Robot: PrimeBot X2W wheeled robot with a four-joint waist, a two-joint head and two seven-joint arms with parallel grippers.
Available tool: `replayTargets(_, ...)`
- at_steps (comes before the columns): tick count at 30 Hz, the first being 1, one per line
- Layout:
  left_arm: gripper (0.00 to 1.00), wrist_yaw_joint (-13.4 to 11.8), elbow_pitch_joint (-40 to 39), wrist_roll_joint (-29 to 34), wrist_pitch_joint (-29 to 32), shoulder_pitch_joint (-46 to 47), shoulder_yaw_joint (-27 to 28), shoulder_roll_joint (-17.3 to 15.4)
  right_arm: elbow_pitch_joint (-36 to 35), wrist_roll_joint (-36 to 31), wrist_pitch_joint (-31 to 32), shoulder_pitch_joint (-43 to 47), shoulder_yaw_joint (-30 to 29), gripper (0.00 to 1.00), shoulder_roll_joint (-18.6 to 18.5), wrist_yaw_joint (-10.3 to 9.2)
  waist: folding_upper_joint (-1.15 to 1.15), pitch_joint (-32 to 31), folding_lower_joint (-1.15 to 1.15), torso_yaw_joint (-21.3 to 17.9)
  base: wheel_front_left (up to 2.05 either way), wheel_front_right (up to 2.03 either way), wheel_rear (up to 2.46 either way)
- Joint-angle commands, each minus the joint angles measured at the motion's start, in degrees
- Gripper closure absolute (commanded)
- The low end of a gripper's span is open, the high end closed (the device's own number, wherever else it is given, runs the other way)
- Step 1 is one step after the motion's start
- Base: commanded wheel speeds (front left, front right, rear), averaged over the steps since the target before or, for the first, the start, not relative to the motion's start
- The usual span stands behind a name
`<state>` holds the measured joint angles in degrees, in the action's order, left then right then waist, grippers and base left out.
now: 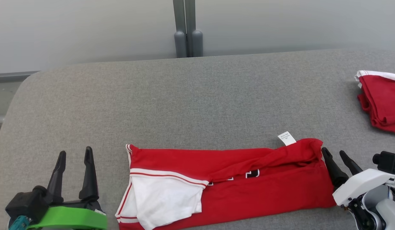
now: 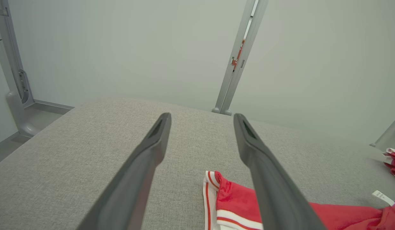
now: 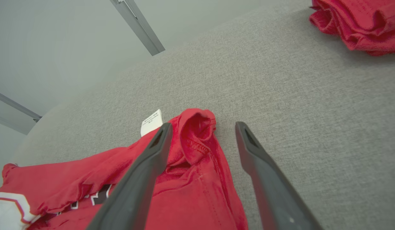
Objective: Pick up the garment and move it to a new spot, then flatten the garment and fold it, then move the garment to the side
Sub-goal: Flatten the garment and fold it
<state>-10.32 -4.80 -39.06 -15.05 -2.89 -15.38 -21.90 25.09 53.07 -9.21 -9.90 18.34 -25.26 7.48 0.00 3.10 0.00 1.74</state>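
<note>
The garment [image 1: 248, 182] lies on the desk [image 1: 197, 95], its right edge just beside the wide, empty right claw [image 1: 333, 151], the left claw [image 1: 75, 151] likewise wide, apart.

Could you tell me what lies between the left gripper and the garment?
Just bare grey cushion lies between the left gripper and the garment, as the head view shows.

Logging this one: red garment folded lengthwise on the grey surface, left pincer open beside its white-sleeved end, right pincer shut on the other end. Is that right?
Not quite. The right pincer is open, not shut: the right wrist view shows its fingers spread at the red garment's corner. The rest holds: grey surface, left pincer open beside the white-sleeved end.
</note>
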Motion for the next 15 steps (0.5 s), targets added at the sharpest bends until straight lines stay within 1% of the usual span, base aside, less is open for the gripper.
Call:
replayTargets(1,0.0,0.6,0.6,0.9,-0.1,1.0,-0.1,0.6,1.0,0.6,0.6,-1.1,0.4,0.0,0.3,0.03,0.0,0.4,0.0,0.2,0.0,0.0,0.0)
replayTargets(5,0.0,1.9,2.3,2.1,-0.1,2.1,-0.7,1.7,4.3,2.5,1.5,-3.0,1.2,0.0,1.1,0.03,0.0,1.3,0.0,1.0,0.0,0.0,0.0)
replayTargets(6,0.0,2.2,2.8,2.2,-0.1,2.4,-0.8,1.9,5.0,3.9,1.6,-3.4,1.2,0.0,1.8,0.03,0.0,1.5,0.0,1.2,0.0,0.0,0.0)
replayTargets(15,0.0,3.6,5.2,2.7,-0.1,4.3,-1.5,2.6,13.0,8.8,2.5,-6.3,3.4,0.0,2.7,0.03,0.0,2.6,0.0,3.2,0.0,0.0,0.0)
